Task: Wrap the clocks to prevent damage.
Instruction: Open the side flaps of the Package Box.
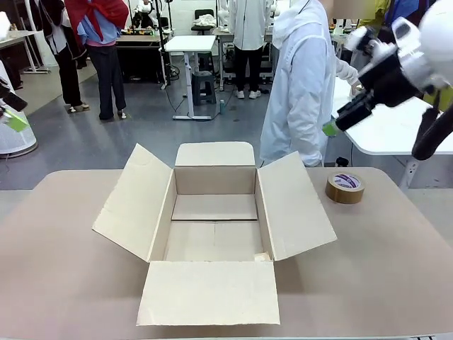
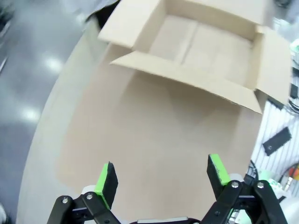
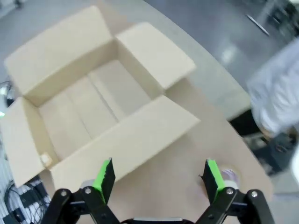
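Note:
The bubble-wrapped bundle of clocks is out of view. An open cardboard box [image 1: 214, 227] stands in the middle of the table with all four flaps spread and nothing inside; I also see the box [image 2: 201, 46] from the left wrist and the box [image 3: 88, 112] from the right wrist. My left gripper [image 2: 162, 175] hangs open over bare table beside the box, and sits at the picture's left edge [image 1: 13, 112] in the front view. My right gripper [image 3: 159, 174] is open high above the table right of the box, raised at the upper right [image 1: 336, 126].
A brown tape roll [image 1: 345, 188] lies on the table [image 1: 396, 269] right of the box, partly behind one finger as the tape roll [image 3: 230, 176]. A person in a white coat [image 1: 301, 85] stands at the far edge. Other tables and people are farther back.

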Controlling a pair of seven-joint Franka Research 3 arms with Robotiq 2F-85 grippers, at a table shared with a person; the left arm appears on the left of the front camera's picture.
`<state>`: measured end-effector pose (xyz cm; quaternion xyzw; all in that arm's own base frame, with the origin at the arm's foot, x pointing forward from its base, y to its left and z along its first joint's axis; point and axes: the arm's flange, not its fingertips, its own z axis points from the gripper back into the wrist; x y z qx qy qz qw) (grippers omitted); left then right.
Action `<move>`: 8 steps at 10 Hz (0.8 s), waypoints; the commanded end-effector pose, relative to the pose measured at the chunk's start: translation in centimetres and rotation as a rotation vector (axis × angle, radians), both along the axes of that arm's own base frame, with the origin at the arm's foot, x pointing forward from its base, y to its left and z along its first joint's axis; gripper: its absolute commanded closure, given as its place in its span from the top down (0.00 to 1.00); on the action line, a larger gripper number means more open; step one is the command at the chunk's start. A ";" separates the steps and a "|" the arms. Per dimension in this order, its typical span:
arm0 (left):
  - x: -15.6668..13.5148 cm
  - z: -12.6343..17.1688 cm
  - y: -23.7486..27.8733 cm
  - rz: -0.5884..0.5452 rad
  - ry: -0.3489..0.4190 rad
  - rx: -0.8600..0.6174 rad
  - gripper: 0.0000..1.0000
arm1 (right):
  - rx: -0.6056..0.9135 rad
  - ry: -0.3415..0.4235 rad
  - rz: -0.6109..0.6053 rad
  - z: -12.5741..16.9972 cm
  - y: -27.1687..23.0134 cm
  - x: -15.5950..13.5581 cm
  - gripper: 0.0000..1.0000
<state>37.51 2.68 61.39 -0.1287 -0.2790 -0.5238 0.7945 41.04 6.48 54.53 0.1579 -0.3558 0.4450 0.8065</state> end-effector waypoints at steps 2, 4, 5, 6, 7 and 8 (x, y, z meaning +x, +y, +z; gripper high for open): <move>1.7 0.3 5.4 -0.160 0.056 -0.135 1.00 | 0.248 0.060 0.253 -5.3 -8.8 1.1 1.00; 1.6 -1.1 8.1 -0.123 -0.032 -0.134 1.00 | 0.291 0.039 0.146 -5.7 -12.0 -0.7 1.00; 1.6 -1.6 7.8 -0.060 -0.058 -0.118 1.00 | 0.274 0.002 0.229 -6.0 -9.0 -0.3 1.00; 0.8 -0.8 7.8 -0.145 -0.002 -0.153 1.00 | 0.274 0.002 0.229 -6.0 -9.0 -0.3 1.00; 0.8 -0.8 7.8 -0.145 -0.002 -0.153 1.00 | 0.274 0.002 0.229 -6.0 -9.0 -0.3 1.00; 0.8 -0.8 7.8 -0.145 -0.002 -0.153 1.00 | 0.274 0.002 0.229 -6.0 -9.0 -0.3 1.00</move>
